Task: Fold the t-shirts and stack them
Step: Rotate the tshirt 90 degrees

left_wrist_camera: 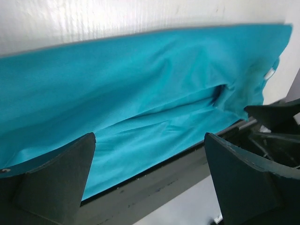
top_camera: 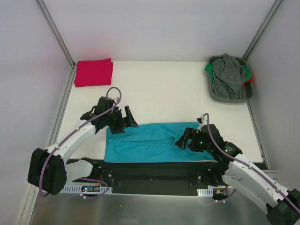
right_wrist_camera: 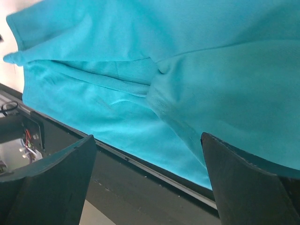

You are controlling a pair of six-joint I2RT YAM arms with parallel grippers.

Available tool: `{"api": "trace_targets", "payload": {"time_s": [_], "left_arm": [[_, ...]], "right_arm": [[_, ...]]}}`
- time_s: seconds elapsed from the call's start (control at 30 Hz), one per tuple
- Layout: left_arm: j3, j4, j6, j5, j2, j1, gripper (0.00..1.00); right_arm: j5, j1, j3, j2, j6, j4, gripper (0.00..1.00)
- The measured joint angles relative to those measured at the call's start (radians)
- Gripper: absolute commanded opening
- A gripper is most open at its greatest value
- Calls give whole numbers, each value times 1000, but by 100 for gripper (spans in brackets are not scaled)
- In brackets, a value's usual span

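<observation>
The teal t-shirt point(top_camera: 150, 143) lies folded into a long strip along the near edge of the table. Its small white label point(left_wrist_camera: 269, 74) shows at the right end in the left wrist view. My left gripper point(top_camera: 127, 119) hovers open over the strip's left end, and its jaws point(left_wrist_camera: 150, 137) stand wide apart with nothing between them. My right gripper point(top_camera: 183, 139) is open over the right end, above a sleeve fold point(right_wrist_camera: 157, 89). The red t-shirt point(top_camera: 93, 72) rests folded at the far left corner.
A grey-green tray point(top_camera: 220, 96) at the far right holds a heap of grey, green and red clothes. A black strip point(top_camera: 154, 171) runs along the table's near edge just below the teal shirt. Metal frame posts stand at both far corners.
</observation>
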State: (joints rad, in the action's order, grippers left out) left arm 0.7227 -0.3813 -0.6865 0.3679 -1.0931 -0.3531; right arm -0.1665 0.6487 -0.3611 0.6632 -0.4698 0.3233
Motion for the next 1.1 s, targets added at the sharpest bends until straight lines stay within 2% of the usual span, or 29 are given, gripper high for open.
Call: {"api": "trace_targets", "payload": {"time_s": [0.13,0.23,0.4,0.6,0.8,1.0,1.1], "left_arm": [[-16,44,11,45,-117,-27,99],[-46,68,21,49,-172,-27,99],[-68,86,25,35,-247,-27,99],[-68,115,15,5,-274,-25,99],[-62,148,-38,-15,-287,20,99],[-56,182,-110,-35,-303,27,99],[-56,209,-166,-40,-315,22,99]], "right_arm": [[57,0,19,-113,-68,83,96],[85,-1,58,-109,-113,112,96],[90,-40,55,48,-148,62,96],[16,-188,-60,364,-119,-76,96],[-57,-290,-364,785,14,-93,96],[-124,-314,-887,1234,97,-2,96],[-140,-314,-1111,1392,111,34,96]]}}
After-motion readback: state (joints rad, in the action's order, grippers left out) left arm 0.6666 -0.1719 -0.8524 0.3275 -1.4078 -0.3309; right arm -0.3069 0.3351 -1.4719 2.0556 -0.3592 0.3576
